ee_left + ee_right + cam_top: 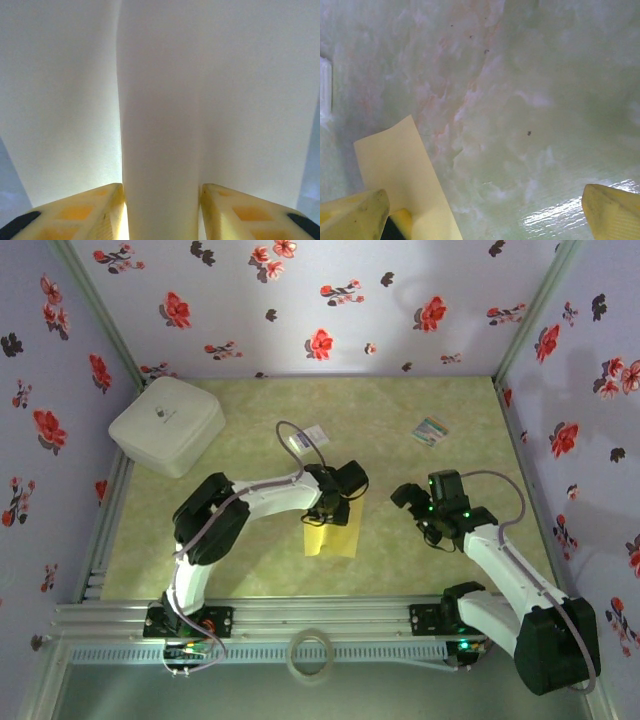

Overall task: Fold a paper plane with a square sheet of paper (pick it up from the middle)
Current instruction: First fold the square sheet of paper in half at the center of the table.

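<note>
Two blunt yellow fingers of the left claw press from either side on a raised ridge of the square sheet of paper, so this claw is still closing on the sheet at its middle. The paper is smooth, thin and pale yellow, bowing away on both sides of the ridge. From above, the sheet sits under that claw near the middle of the bench. The right claw hangs spread wide and released, with a corner of the sheet just beside one finger. The bench is glossy, pale green and marbled. A rounded white square box sits at the far left corner, and a small white card and a striped card lie toward the far edge. Lilac walls printed with red and black flowers enclose three sides.
</note>
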Tool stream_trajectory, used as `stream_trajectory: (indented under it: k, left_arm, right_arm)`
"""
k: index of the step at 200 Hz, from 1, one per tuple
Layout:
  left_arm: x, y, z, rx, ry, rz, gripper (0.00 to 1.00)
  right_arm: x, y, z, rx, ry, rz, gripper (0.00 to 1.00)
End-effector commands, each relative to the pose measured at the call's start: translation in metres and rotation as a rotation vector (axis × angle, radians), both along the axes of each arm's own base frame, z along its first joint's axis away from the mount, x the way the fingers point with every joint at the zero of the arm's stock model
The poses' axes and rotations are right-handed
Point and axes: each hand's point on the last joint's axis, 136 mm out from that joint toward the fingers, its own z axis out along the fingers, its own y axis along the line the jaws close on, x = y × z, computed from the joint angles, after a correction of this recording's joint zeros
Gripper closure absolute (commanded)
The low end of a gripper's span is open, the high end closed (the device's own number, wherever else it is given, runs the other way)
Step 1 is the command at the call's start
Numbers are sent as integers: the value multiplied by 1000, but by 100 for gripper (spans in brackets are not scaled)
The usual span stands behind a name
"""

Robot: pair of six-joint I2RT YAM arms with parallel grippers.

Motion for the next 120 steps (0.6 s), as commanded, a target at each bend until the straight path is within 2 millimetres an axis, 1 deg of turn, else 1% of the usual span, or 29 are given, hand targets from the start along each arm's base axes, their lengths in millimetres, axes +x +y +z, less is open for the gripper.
stream_trajectory:
  k: [1,20,43,120]
  left_arm:
    - [9,-2,23,-64,-63,21,56]
    - [11,0,26,-109,-71,43,56]
    - [12,-5,35,-207,-64,45,56]
    - [14,-39,77,-639,-6,14,57]
  right_arm:
    - [2,-3,8,-8,-9,-34,1]
    - [5,-3,9,-2,-10,-43,1]
    - [10,1,17,21,-39,-40,1]
    - [16,5,28,81,-123,-57,1]
